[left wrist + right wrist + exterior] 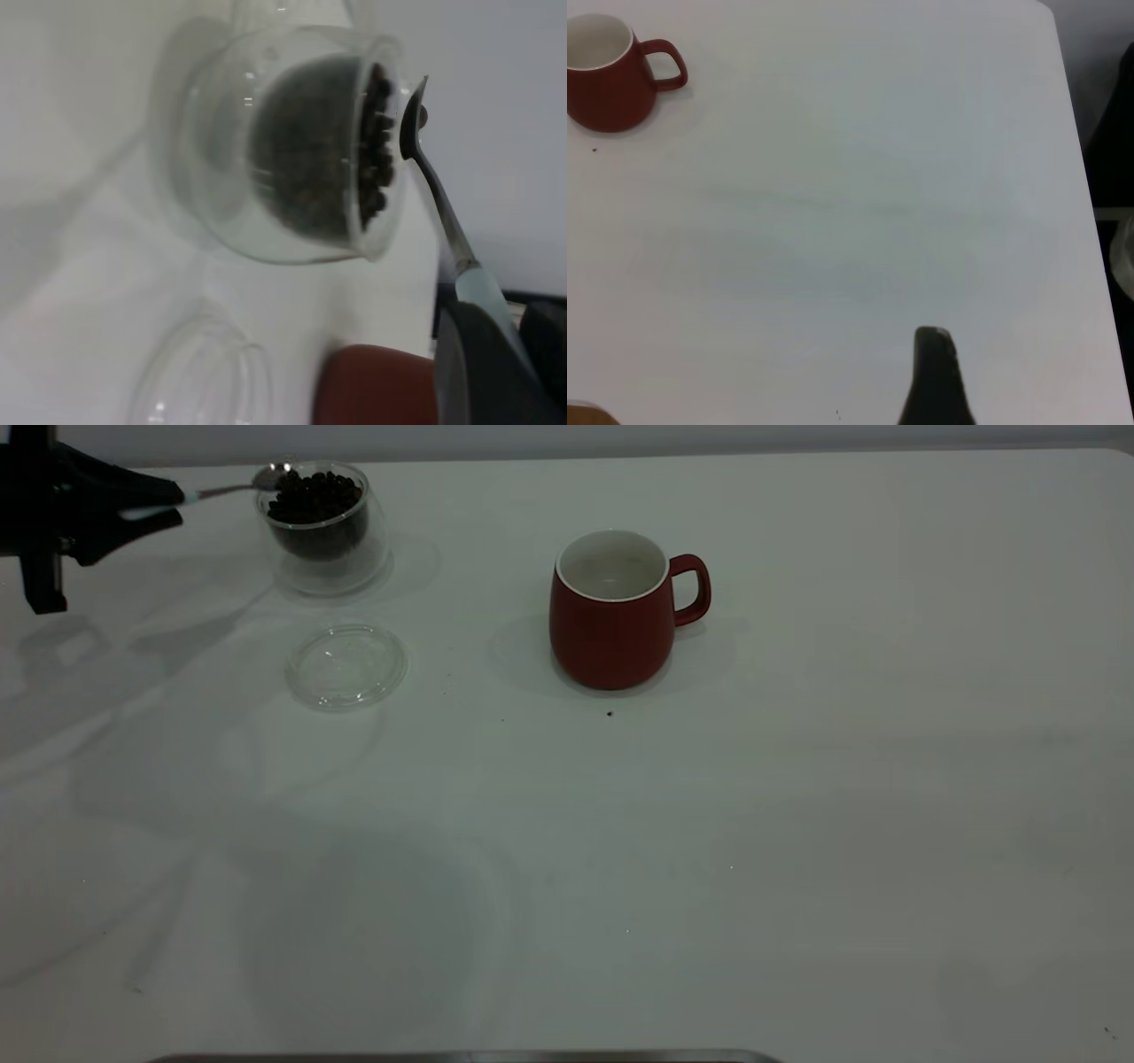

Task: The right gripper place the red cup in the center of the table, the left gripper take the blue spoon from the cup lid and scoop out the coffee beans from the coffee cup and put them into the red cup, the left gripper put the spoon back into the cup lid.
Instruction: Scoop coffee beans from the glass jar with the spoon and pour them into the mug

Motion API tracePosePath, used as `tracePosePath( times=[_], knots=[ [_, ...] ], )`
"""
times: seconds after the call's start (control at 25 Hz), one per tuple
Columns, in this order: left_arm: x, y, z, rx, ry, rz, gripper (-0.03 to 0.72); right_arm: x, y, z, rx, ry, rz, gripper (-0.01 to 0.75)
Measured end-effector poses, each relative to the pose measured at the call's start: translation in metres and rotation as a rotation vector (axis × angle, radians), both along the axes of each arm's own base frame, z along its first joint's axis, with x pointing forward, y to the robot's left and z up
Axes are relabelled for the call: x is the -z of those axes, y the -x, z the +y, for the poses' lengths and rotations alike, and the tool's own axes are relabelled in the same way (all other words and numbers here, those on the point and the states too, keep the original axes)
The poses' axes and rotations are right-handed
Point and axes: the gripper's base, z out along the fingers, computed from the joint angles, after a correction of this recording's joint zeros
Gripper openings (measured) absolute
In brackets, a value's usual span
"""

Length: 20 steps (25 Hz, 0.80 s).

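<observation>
My left gripper (177,505) is at the far left of the table (709,850), shut on the pale handle of the blue spoon (232,489). The spoon's metal bowl is at the rim of the coffee cup (326,540), just above the coffee beans (314,498). The glass cup stands upright. The left wrist view shows the spoon (434,190) beside the beans (376,150). The cup lid (345,666) lies empty in front of the glass cup. The red cup (611,615) stands upright mid-table, handle to the right, with nothing visible inside. My right gripper (935,372) is far from the red cup (607,80).
A tiny dark speck (609,713) lies just in front of the red cup. The table's right edge (1076,177) shows in the right wrist view. A grey strip (461,1057) runs along the front edge.
</observation>
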Motion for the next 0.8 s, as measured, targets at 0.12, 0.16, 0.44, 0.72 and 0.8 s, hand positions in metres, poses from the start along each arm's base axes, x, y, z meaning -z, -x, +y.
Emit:
tracePosePath(
  times=[0.12,0.16,0.44,0.72,0.8],
  knots=[
    [-0.0017,0.0020,0.0006,0.023,0.017,-0.011,0.116,0.0000,0.0000,0.0000,0.000,0.000,0.000,0.590],
    [-0.0018,0.0029,0.0006,0.034,0.018,-0.012,0.116,0.0000,0.0000,0.0000,0.000,0.000,0.000,0.590],
    [-0.0010,0.0062,-0.0017,0.075,0.020,0.005,0.116,0.0000,0.0000,0.0000,0.000,0.000,0.000,0.590],
    [-0.0044,0.0070,-0.0039,0.085,0.075,0.010,0.116,0.0000,0.0000,0.0000,0.000,0.000,0.000,0.590],
    [-0.0078,0.0079,-0.0058,0.102,0.115,-0.002,0.116,0.0000,0.0000,0.0000,0.000,0.000,0.000,0.590]
  ],
)
